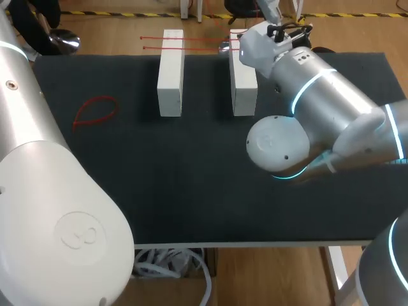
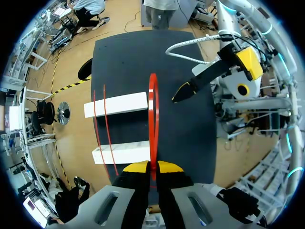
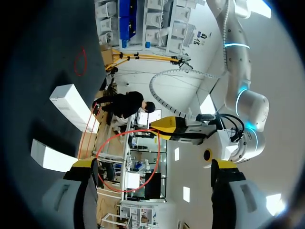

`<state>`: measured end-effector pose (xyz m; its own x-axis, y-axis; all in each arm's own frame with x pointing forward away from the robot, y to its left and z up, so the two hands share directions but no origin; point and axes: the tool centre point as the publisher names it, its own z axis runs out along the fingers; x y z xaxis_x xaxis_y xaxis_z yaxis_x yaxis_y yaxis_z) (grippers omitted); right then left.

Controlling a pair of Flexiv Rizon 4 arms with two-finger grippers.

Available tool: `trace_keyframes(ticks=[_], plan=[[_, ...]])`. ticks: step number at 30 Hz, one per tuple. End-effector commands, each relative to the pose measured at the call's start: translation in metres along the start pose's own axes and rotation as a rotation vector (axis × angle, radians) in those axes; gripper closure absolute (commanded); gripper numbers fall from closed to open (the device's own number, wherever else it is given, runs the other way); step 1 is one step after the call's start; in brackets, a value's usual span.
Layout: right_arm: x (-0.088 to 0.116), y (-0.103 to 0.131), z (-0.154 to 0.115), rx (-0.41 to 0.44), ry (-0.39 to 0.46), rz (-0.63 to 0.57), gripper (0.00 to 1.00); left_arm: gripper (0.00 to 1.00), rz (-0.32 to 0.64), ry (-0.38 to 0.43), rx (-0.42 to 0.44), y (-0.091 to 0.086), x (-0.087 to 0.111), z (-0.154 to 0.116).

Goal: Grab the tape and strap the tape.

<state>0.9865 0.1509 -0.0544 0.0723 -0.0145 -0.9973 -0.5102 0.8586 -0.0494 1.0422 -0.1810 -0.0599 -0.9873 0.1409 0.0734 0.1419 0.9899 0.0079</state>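
**Left gripper (image 2: 152,166) pinches a red tape loop (image 2: 153,119) near the white blocks (image 2: 116,105)**

Yellow tips are pressed together on the loop's rim, holding it upright and edge-on in the air near the blocks, probably to present it to the other arm. The right gripper (image 3: 155,163), by the blocks' strapped end, is spread wide and touches nothing. The loop hangs ahead of it, likely for a second grasp. Two red straps (image 2: 106,129) lie across the blocks. A spare loop (image 1: 95,111) rests well to their left.

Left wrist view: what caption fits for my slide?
Left end effector pinching a red tape loop, two white blocks beyond it.
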Motion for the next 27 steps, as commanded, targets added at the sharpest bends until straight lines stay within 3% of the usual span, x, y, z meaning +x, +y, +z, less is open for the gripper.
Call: trace_keyframes(ticks=[1, 3, 6, 14, 22, 27], plan=[[-0.003, -0.003, -0.001, -0.008, 0.009, -0.002, 0.0, 1.0, -0.001, 0.004, -0.006, -0.001, -0.001, -0.002], [-0.003, -0.003, -0.001, -0.008, 0.009, -0.002, 0.0, 1.0, -0.001, 0.004, -0.006, -0.001, -0.001, -0.002], [-0.003, -0.003, -0.001, -0.008, 0.009, -0.002, 0.0, 1.0, -0.049, 0.029, -0.056, 0.017, -0.002, 0.007], [-0.003, -0.003, -0.001, -0.008, 0.009, -0.002, 0.0, 1.0, -0.158, 0.117, -0.184, 0.078, 0.008, 0.028], [-0.003, -0.003, -0.001, -0.008, 0.009, -0.002, 0.0, 1.0, -0.307, 0.303, -0.299, 0.144, 0.031, 0.066], [-0.003, -0.003, -0.001, -0.008, 0.009, -0.002, 0.0, 1.0, -0.387, 0.321, -0.316, 0.172, 0.035, 0.074]])
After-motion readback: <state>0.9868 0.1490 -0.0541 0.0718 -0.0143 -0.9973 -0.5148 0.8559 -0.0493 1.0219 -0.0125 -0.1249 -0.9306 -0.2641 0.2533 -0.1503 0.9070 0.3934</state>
